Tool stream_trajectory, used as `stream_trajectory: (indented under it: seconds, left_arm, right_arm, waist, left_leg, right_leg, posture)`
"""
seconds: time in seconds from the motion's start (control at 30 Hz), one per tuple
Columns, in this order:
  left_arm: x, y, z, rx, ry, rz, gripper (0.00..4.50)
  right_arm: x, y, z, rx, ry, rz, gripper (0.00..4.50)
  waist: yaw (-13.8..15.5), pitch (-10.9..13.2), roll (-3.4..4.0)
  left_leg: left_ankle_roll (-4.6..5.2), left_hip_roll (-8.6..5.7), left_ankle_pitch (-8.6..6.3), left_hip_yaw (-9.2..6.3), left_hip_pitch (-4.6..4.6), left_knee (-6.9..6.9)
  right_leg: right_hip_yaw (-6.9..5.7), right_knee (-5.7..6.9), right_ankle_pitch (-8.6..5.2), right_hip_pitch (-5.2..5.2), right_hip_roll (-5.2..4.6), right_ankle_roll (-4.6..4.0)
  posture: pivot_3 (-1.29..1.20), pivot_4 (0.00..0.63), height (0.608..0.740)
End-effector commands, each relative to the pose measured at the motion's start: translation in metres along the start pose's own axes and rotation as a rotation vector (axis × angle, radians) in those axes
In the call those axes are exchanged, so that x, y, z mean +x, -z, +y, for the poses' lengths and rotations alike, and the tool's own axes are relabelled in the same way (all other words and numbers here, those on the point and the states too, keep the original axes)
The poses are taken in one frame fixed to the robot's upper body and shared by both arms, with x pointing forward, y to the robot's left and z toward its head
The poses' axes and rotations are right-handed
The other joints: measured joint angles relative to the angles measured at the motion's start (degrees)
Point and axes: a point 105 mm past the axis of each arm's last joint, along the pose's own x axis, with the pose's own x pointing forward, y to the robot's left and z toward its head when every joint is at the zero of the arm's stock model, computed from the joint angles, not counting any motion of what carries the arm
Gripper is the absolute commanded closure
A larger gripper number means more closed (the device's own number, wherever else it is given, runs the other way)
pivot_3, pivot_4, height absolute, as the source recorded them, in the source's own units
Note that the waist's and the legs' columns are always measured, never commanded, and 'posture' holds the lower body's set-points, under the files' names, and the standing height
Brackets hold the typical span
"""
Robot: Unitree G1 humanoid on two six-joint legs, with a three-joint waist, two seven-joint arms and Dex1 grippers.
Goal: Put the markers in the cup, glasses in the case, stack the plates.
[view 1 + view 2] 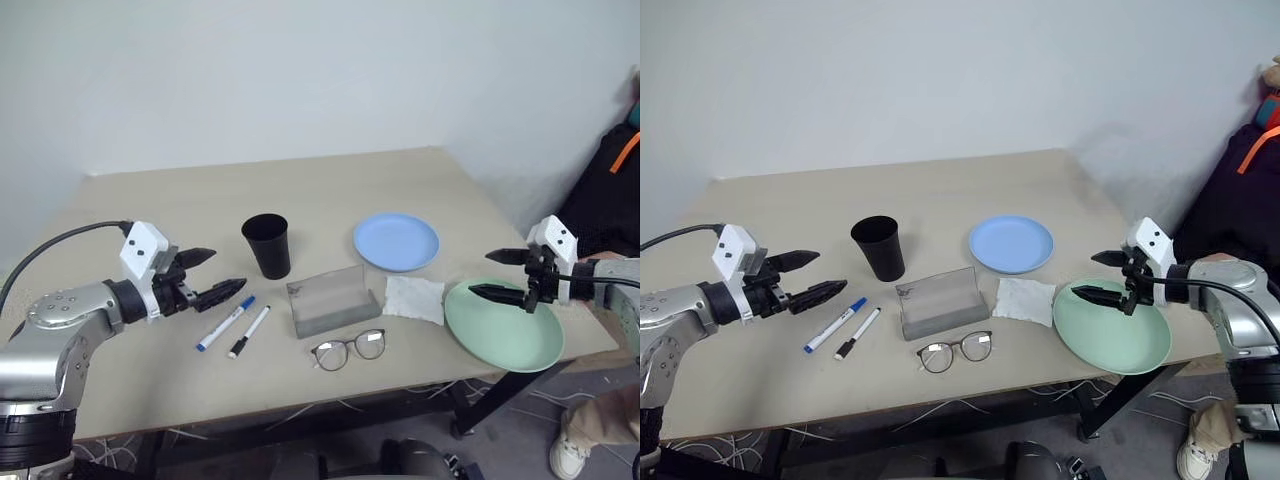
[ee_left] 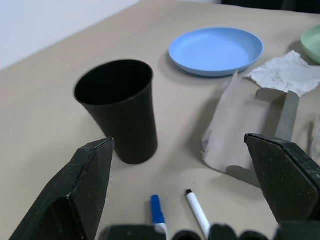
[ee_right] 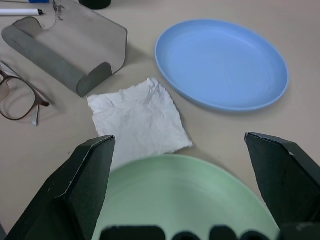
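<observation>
Glasses (image 1: 348,349) are lying nearest, at 6 o'clock of the open case (image 1: 333,300). Markers (image 1: 236,328) are resting at 7 o'clock of the cup (image 1: 267,245). Left end effector (image 1: 217,275) and right end effector (image 1: 498,275) are both gaping wide, empty. Suggest descending square onto one marker's barrel.

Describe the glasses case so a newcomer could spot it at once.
On the beige table, look at the middle, between the black cup and the white napkin. The case is the grey oblong box standing open just behind the glasses, the only opaque, boxy item there.
</observation>
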Motion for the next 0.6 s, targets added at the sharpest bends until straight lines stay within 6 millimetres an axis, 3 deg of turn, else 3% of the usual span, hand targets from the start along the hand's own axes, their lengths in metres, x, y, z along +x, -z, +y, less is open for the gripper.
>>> stream_trajectory:
  seconds: [0.03,0.33,0.6]
  left_arm:
    - [0.002,-0.012,0.001,0.042,0.006,-0.033,0.07]
    - [0.003,-0.007,-0.004,0.028,0.024,-0.025,0.07]
    - [0.013,0.001,-0.010,0.006,0.032,-0.030,0.07]
  right_arm:
    - [-0.013,-0.019,-0.005,-0.055,0.042,-0.041,0.00]
    - [-0.025,-0.008,-0.009,-0.012,0.081,-0.003,0.00]
    - [-0.040,0.014,-0.022,0.065,0.155,0.042,0.00]
  waist:
    - [0.00,0.00,0.00]
    - [0.01,0.01,0.00]
    - [0.01,0.04,-0.06]
  left_leg:
    - [0.00,0.00,0.00,0.01,0.00,0.00]
    - [0.00,0.00,0.00,-0.01,0.00,-0.02]
    - [0.00,0.00,0.00,0.00,-0.01,-0.02]
  right_leg:
    - [0.00,-0.01,0.00,0.00,0.00,0.00]
    - [-0.01,-0.01,0.00,-0.04,0.00,0.00]
    - [-0.01,-0.07,0.00,-0.03,0.00,0.00]
  posture:
    - [0.00,0.000,0.735]
    - [0.00,0.000,0.735]
    - [0.00,0.000,0.735]
